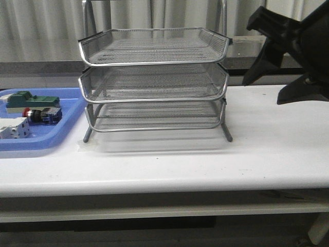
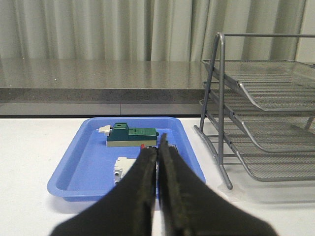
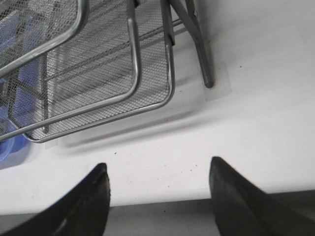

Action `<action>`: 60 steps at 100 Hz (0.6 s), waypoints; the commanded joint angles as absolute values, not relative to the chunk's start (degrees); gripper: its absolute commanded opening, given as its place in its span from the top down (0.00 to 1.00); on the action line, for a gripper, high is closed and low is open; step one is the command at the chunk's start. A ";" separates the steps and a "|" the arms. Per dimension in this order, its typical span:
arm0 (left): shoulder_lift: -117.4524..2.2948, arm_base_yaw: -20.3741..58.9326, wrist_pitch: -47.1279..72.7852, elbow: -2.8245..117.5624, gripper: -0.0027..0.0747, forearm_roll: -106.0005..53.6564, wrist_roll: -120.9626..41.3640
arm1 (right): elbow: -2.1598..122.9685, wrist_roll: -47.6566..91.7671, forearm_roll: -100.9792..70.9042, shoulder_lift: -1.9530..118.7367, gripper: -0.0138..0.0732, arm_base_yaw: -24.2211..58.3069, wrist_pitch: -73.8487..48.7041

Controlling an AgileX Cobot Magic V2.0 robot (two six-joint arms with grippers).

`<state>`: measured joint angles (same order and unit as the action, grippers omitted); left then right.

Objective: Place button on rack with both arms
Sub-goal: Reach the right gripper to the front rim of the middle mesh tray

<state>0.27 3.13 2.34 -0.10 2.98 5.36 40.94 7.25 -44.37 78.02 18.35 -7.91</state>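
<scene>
Button (image 1: 36,114) lies in blue tray (image 1: 67,135) on worktop (image 1: 257,154), left of rack (image 1: 154,82), between green block (image 1: 32,100) and white component (image 1: 13,128). Left gripper (image 2: 157,147) closed, apparently empty. Right gripper (image 3: 157,182) part open, empty, raised beside rack.

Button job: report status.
Left gripper shut, empty; right gripper open, empty. Button in blue tray. Rack trays bare. Nothing blocking.

- You're looking at a lab-style robot test station: a plain white bench (image 1: 267,154) against pale drawn curtains (image 2: 98,29).
- A blue plastic tray (image 1: 67,135) of electrical components sits beside a wire-mesh rack (image 1: 154,82), staged like props.
</scene>
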 commanded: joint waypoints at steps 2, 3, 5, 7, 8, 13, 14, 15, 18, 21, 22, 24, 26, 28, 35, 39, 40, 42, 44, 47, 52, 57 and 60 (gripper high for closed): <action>2.18 2.75 -2.32 -2.75 0.96 2.54 5.81 | 45.14 8.17 -45.14 78.55 0.32 18.85 -4.67; 2.18 2.75 -2.32 -2.75 0.96 2.54 5.81 | 45.59 8.17 -45.14 78.79 0.32 18.85 -4.67; 2.18 2.75 -2.32 -2.75 0.96 2.54 5.81 | 46.25 8.17 -45.14 79.21 0.32 18.85 -4.67; 2.18 2.75 -2.32 -2.75 0.96 2.54 5.81 | 46.90 8.17 -45.14 79.66 0.32 18.85 -4.72; 2.18 2.75 -2.32 -2.75 0.96 2.54 5.81 | 47.12 8.17 -45.14 79.77 0.32 18.85 -4.72; 2.18 2.75 -2.32 -2.75 0.96 2.54 5.81 | 48.55 8.17 -45.14 80.69 0.32 18.85 -4.72; 2.18 2.75 -2.32 -2.75 0.96 2.54 5.81 | 48.72 8.17 -45.14 80.80 0.32 18.85 -4.77; 2.18 2.75 -2.32 -2.75 0.96 2.54 5.81 | 49.07 8.17 -45.14 81.00 0.32 18.85 -4.77; 2.18 2.75 -2.32 -2.75 0.96 2.54 5.81 | 49.71 8.17 -45.14 81.51 0.32 18.85 -4.83; 2.18 2.75 -2.32 -2.75 0.96 2.54 5.81 | 50.23 8.17 -45.18 81.90 0.32 18.85 -4.93; 2.18 2.75 -2.32 -2.75 0.96 2.54 5.81 | 50.48 8.17 -45.18 82.14 0.32 18.85 -4.98; 2.18 2.75 -2.32 -2.75 0.96 2.54 5.81 | 50.77 8.17 -45.18 82.41 0.32 18.85 -5.21; 2.18 2.75 -2.32 -2.75 0.96 2.54 5.81 | 50.97 8.17 -45.18 82.73 0.32 18.85 -5.22; 2.18 2.75 -2.32 -2.75 0.96 2.54 5.81 | 51.11 8.17 -45.18 82.85 0.32 18.85 -5.36; 2.18 2.75 -2.32 -2.75 0.96 2.54 5.81 | 51.38 8.17 -45.25 83.61 0.32 18.85 -5.80; 2.18 2.75 -2.32 -2.75 0.96 2.54 5.81 | 51.38 8.17 -45.45 83.83 0.32 18.85 -5.94; 2.18 2.75 -2.32 -2.75 0.96 2.54 5.81 | 51.38 8.17 -45.45 83.93 0.32 18.85 -5.94; 2.18 2.75 -2.32 -2.75 0.96 2.54 5.81 | 51.38 8.17 -45.59 84.01 0.32 18.85 -5.99; 2.18 2.75 -2.32 -2.75 0.96 2.54 5.81 | 51.38 8.17 -45.64 84.10 0.32 18.85 -5.99; 2.18 2.75 -2.32 -2.75 0.96 2.54 5.81 | 51.38 8.11 -45.77 84.18 0.32 18.85 -5.99; 2.18 2.75 -2.32 -2.75 0.96 2.54 5.81 | 51.38 8.11 -46.10 84.30 0.32 18.85 -5.94; 2.18 2.75 -2.32 -2.75 0.96 2.54 5.81 | 51.38 8.11 -46.30 84.30 0.32 18.85 -5.89; 2.18 2.75 -2.32 -2.75 0.96 2.54 5.81 | 51.38 8.11 -46.30 84.30 0.32 18.85 -5.89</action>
<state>0.27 3.13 2.34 -0.10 2.98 5.36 49.54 7.33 -45.33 86.09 18.79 -7.91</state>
